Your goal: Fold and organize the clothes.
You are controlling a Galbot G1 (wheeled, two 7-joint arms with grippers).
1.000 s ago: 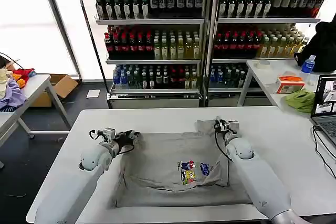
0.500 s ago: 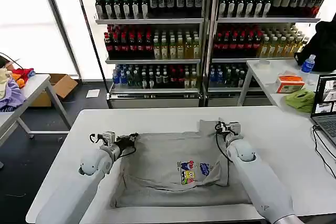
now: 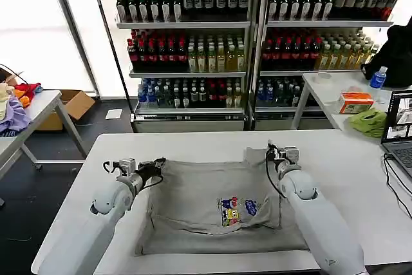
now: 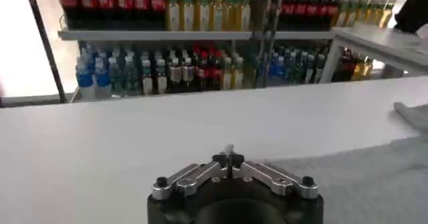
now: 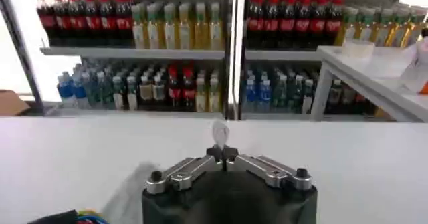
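Observation:
A light grey T-shirt [image 3: 199,198] with a small multicoloured chest print [image 3: 239,209] lies partly spread on the white table [image 3: 193,143]. My left gripper [image 3: 156,164] is shut on the shirt's far left corner, low over the table. My right gripper [image 3: 277,154] is shut on its far right corner by the sleeve. In the left wrist view the jaws of the left gripper [image 4: 229,158] meet with a sliver of cloth between them, and the grey shirt [image 4: 374,175] trails off to one side. In the right wrist view the right gripper [image 5: 221,153] pinches a small tuft of fabric [image 5: 219,134].
Shelves of bottles [image 3: 193,49] stand behind the table. A side table [image 3: 338,91] on the right carries a lime-green cloth [image 3: 370,122], an orange box [image 3: 355,102] and a laptop [image 3: 399,130]. Purple and orange fabrics [image 3: 14,104] lie on a table at left.
Both grippers have risen a little, the right one more than the left. The shirt's far edge still lies between them.

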